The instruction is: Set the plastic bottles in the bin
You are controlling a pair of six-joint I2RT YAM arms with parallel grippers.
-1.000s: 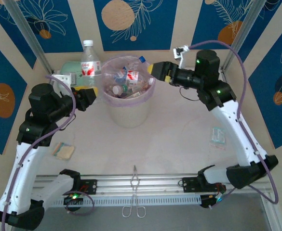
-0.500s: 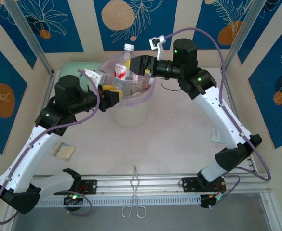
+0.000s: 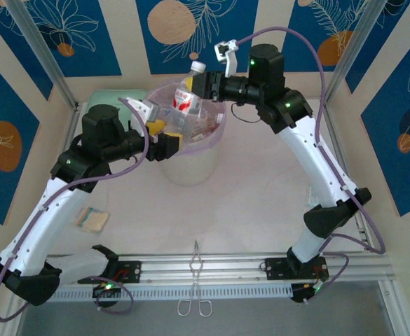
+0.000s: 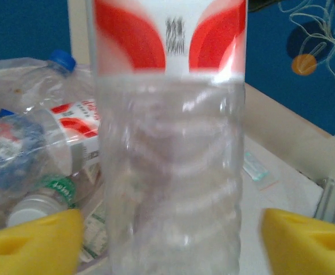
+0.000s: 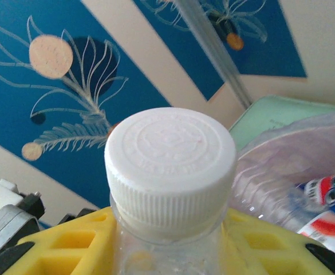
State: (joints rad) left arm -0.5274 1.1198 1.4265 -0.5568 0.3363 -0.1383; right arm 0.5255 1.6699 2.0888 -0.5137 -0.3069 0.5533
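Fingers [image 5: 70,246] of the right gripper [image 3: 199,82], yellow ones, are pressing in on both sides of the neck of a clear plastic bottle [image 4: 170,172], just under its white cap [image 5: 170,154]. From where I am standing that gripper is clamping the bottle and carrying its weight. The bottle is hanging over the far side of the bin [image 3: 190,168], tilting a little, with its cap up towards the back wall and its red and white label facing the left arm.

The left gripper [image 3: 164,136] is hovering at the near left rim of the bin with its jaws spread wide. In the left wrist view its two yellow pads [image 4: 32,240] are sitting at either side of the bottle's ribbed lower body, and a gap is showing on each side, so they are not touching it.

Other bottles [image 4: 70,123] are lying on their sides inside the pinkish liner [image 3: 212,140] of the bin: one with a red label, one with a blue cap [image 4: 61,59], and one with a white cap and green label [image 4: 27,209].

A mint-green case [image 3: 110,98] is lying behind the left arm, a yellowish sponge [image 3: 92,219] is sitting on the table near that arm, and metal tongs [image 3: 196,280] are resting across the rail at the near edge.
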